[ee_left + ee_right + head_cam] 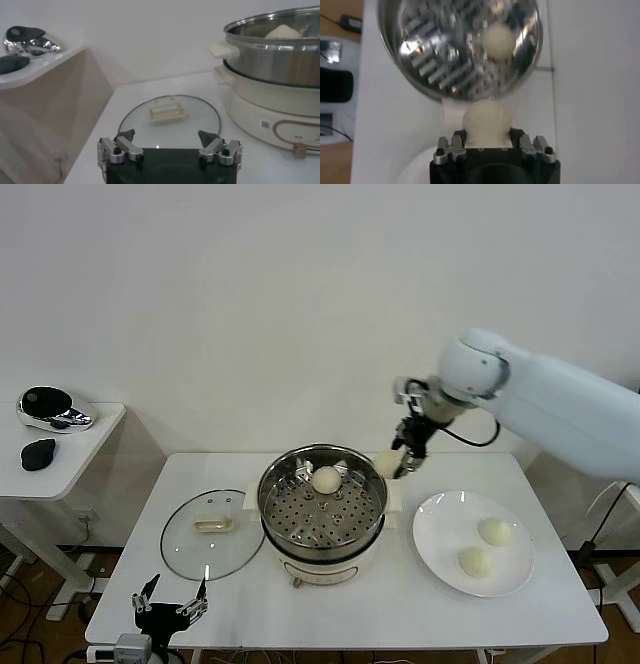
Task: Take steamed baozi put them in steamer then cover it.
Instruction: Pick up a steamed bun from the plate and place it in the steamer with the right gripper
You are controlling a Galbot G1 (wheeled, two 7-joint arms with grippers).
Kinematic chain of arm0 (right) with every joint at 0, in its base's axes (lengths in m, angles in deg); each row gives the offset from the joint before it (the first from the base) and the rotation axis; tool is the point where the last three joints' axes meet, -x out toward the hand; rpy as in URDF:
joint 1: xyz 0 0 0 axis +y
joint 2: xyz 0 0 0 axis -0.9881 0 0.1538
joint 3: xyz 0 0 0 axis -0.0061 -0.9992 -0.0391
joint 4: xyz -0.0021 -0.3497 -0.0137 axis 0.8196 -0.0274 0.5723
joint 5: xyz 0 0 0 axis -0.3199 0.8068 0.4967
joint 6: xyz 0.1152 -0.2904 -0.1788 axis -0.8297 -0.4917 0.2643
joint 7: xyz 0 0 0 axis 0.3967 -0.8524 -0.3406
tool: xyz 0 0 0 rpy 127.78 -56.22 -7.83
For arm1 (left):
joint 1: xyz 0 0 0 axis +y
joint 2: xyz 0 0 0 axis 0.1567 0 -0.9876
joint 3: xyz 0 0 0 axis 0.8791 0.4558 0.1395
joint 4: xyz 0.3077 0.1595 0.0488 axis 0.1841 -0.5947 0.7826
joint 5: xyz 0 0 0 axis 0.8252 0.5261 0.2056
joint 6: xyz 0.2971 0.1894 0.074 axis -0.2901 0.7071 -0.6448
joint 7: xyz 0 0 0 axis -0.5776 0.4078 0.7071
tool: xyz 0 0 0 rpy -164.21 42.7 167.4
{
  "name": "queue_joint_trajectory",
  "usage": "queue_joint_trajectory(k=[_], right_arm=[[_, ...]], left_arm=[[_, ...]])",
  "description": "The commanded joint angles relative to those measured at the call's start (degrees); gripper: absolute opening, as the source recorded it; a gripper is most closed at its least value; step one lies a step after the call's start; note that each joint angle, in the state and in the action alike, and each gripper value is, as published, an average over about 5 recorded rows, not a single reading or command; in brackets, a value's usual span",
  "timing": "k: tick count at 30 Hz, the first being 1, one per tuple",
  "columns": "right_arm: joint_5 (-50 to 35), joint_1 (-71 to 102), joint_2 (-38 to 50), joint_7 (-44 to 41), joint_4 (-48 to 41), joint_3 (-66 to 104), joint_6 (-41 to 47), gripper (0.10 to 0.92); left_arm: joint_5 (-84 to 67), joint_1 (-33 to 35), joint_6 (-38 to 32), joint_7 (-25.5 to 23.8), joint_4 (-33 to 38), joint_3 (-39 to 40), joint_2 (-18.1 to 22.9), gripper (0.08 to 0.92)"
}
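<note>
The steel steamer (322, 504) stands mid-table on its cream base, with one baozi (326, 479) on the perforated tray at the back. My right gripper (396, 463) is shut on another baozi (486, 119), held in the air just beyond the pot's back right rim. Two more baozi (494, 531) (475, 562) lie on the white plate (440, 534) to the right. The glass cover (205, 534) lies flat on the table left of the steamer, handle (166, 111) up. My left gripper (170, 602) hovers open near the table's front left edge, in front of the cover.
A side table (70, 454) at the far left carries a chrome and black object (52, 408) and a dark lump (38, 454). A cable runs from the right arm near the wall.
</note>
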Motion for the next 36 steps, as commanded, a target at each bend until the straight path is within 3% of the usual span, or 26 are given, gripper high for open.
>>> queue_joint_trajectory(k=[1,18,36], right_arm=[[-6.53,-5.74,-11.96,0.04,-3.16,-4.97,2.19,0.552],[6.62,9.42,-29.26,2.17,-21.85,-0.8,1.66,0.551],[10.54,13.66,-31.52,2.62,-23.82,-0.88,1.14,0.551]], left_arm=[[0.07,0.05,0.18,-0.02,0.56,-0.13,-0.27,0.823],[-0.96,-0.76,0.57,0.1,-0.24,-0.06,0.33,0.823],[-1.33,-1.65,0.76,0.11,-1.22,0.34,0.48,0.823]])
